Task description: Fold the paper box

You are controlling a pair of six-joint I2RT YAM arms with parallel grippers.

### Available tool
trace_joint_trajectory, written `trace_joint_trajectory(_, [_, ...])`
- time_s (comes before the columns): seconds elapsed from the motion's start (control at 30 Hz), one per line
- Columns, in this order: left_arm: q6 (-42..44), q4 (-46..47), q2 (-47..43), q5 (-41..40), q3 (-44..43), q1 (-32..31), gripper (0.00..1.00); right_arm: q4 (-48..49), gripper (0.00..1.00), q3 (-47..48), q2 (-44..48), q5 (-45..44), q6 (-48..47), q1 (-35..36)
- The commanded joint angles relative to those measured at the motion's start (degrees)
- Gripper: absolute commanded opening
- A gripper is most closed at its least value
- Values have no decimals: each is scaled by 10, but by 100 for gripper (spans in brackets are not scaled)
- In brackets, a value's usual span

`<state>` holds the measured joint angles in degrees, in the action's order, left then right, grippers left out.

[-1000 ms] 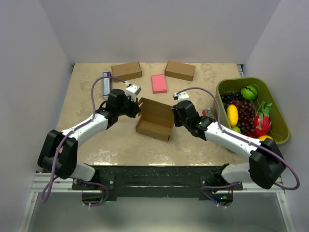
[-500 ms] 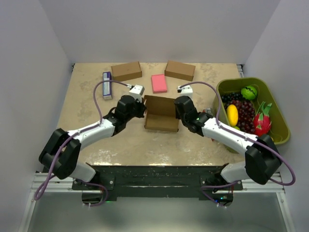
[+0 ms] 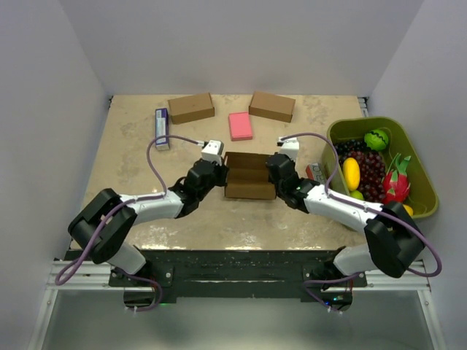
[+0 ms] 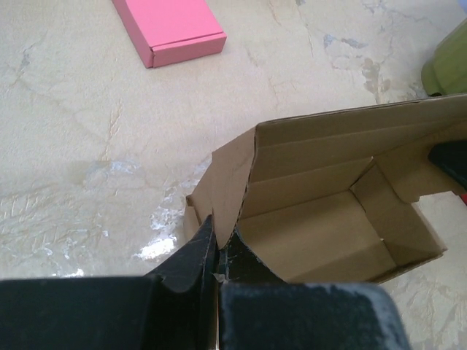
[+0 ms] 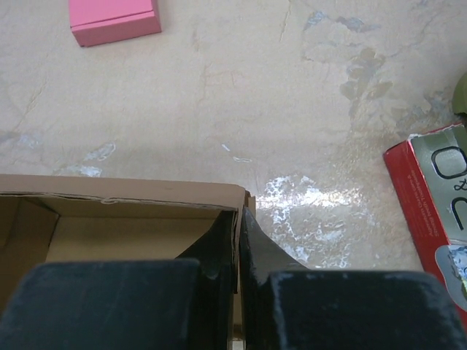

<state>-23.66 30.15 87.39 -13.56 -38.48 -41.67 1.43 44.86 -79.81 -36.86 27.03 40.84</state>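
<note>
Both claws pinch opposite end walls of the paper box (image 3: 249,176), which sits open side up on the table (image 3: 139,157).

The left claw (image 4: 217,251) has its fingers pressed together on the upright left end wall. The right claw (image 5: 239,237) nips the right end wall at its top edge, close to the far corner. The box spans the gap between the two claws, and its far long side rises higher than the near one. Ahead of the left claw the tabletop is bare as far as the pink pad (image 4: 169,29). A red packet (image 5: 430,197) lies near the right claw's right side, apart from the box, with bare tabletop ahead of that claw.
</note>
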Motion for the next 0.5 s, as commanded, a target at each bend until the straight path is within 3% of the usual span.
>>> trace_joint_trajectory(0.0, [-29, 51, 5, 20, 11, -39, 0, 60, 0, -18, 8, 26, 41, 20])
trace_joint_trajectory(0.27, [-45, 64, 1, -8, 55, -62, 0, 58, 2, -68, 41, 23, 65, 28])
trace_joint_trajectory(0.43, [-32, 65, -9, -53, 72, -87, 0, 22, 23, -72, 95, 21, 65, 34])
trace_joint_trajectory(0.47, [-28, 63, -13, -60, 75, -91, 0, 14, 32, -71, 105, 21, 65, 34])
